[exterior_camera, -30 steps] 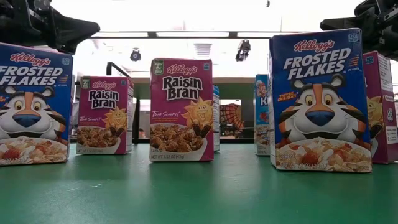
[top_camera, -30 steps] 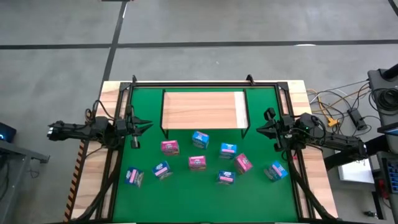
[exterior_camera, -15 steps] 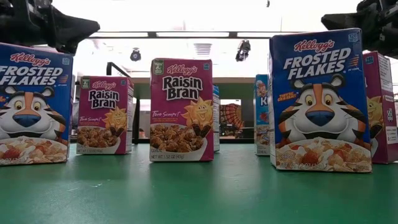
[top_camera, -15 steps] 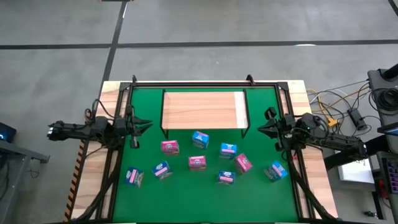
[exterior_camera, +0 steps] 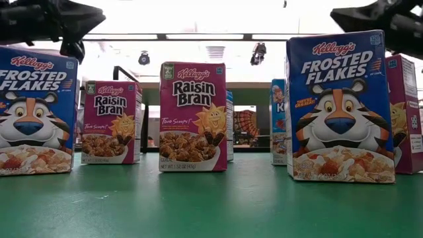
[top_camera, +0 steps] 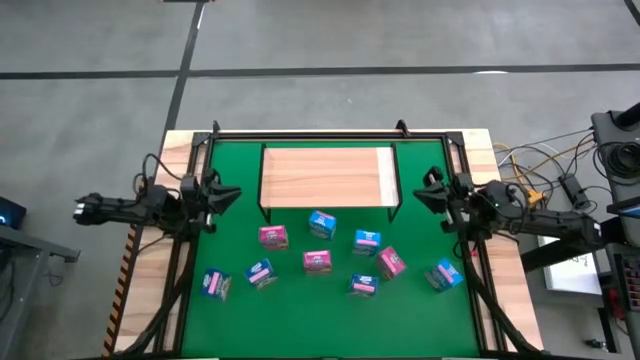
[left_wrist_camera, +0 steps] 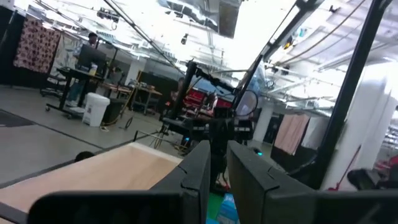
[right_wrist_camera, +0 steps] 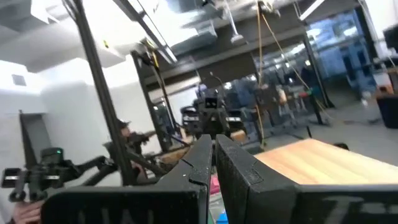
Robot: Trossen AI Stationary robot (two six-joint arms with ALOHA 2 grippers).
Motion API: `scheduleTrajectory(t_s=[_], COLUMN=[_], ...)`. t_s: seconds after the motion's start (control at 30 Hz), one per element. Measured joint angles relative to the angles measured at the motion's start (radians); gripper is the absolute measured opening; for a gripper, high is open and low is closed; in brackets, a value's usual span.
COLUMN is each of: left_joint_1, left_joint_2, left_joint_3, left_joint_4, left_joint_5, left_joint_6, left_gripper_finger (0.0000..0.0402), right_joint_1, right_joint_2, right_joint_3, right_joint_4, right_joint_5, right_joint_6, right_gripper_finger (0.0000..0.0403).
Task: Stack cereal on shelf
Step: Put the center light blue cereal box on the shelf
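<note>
Cardboard cereal boxes (top_camera: pixel 318 261) probably light, stiff, crushable; best pinched across narrow sides. Left gripper (top_camera: pixel 228 194) nearly closed, empty; right gripper (top_camera: pixel 420 194) pressed together, empty. Shelf (top_camera: pixel 327 177) bare.

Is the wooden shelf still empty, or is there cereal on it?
Empty. From above, the shelf shows only bare wood, and all the cereal boxes stand on the green mat in front of it.

L gripper (top_camera: pixel 232 193) raised, jaws near-shut; R gripper (top_camera: pixel 421 192) raised, closed
</note>
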Motion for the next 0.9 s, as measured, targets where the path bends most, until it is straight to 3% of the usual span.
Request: scheduleTrajectory(t_s=[0.2,0.43,0.9], left_joint_1=[0.0,0.0,0.0], left_joint_2=[0.092,0.202,0.314], left_joint_3=[0.0,0.013,0.112], left_joint_4=[0.026,0.241,0.257], left_joint_5=[0.006,0.024,0.034], left_joint_6=[0.062,0.168,0.267], left_gripper_finger=[0.0038,0.0038,0.0038], right_joint_1=[0.0,0.0,-0.001], right_joint_2=[0.176,0.403,0.736], right_joint_3=[0.147,0.354,0.618], right_joint_4=[0.003,-0.016,-0.061], right_joint_5=[0.003,0.001,-0.07], right_joint_6=[0.0,-0.01,-0.074], right_gripper_finger=[0.0013,0.0013,0.0013])
